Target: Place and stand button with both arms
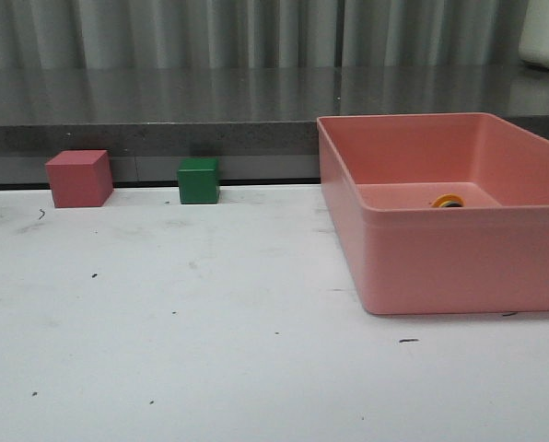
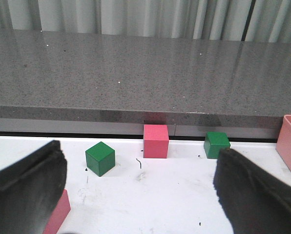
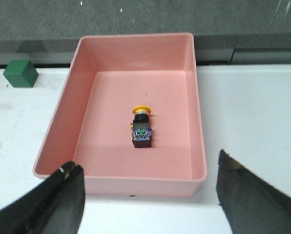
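At the near edge of the right wrist view, the right claw (image 3: 145, 204) shows as two black prongs spread wide apart w/ nothing between them but white counter (image 3: 253, 112) and the near wall of the pink tray (image 3: 121, 185). Just beyond that wall, on the tray floor approx. mid-tray, lies the button (image 3: 141, 127): on its side, black body toward the claw, yellow cap pointing away toward the far wall. It's clear of every tray wall, not touching the claw, and sits roughly centred on the gap between the prongs, a bit toward the one on the picture's left. Past the tray's far corner a green cube (image 3: 20, 73) sits on the counter near the grey ledge (image 3: 145, 19).

Left claw (image 2: 140, 195) is likewise gaping, both prongs at the frame's lower corners, holding nothing. A pink block (image 2: 57, 214) peeks out beside one prong. Further on: a green cube (image 2: 100, 158), then a red cube (image 2: 155, 141) and a 2nd green cube (image 2: 217, 145) near the ledge; a sliver of tray edge at the frame's right side.

Front view: no arms in frame. Tray on the right side of the counter, only the yellow cap rim visible over its front wall. Red cube and green cube stand at the counter's back edge, well apart from the tray.
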Available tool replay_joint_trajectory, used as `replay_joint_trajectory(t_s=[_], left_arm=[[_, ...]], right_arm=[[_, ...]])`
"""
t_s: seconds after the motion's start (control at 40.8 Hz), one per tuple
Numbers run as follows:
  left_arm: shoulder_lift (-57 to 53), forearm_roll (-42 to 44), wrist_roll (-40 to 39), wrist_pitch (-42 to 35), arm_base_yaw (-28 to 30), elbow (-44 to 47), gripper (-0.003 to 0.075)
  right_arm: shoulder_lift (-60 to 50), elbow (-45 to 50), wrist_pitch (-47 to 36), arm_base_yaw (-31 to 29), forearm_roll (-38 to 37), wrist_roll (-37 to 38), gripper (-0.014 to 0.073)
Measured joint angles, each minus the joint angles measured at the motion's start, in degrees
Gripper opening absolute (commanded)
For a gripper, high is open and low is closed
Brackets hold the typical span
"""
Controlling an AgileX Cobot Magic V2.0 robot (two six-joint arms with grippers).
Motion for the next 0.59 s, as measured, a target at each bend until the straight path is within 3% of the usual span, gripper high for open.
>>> replay_joint_trajectory(t_s=[0.221,0.589], left_arm=[[0.0,0.0,0.0,0.0,0.0,0.0,0.0598],[0.0,0.0,0.0,0.0,0.0,0.0,0.0598]], right_arm=[[14.4,-8.4,5.8,4.6,0.0,-2.0,0.0575],[32.6,-17.1,0.7,5.8,0.4,-3.3,0.0575]])
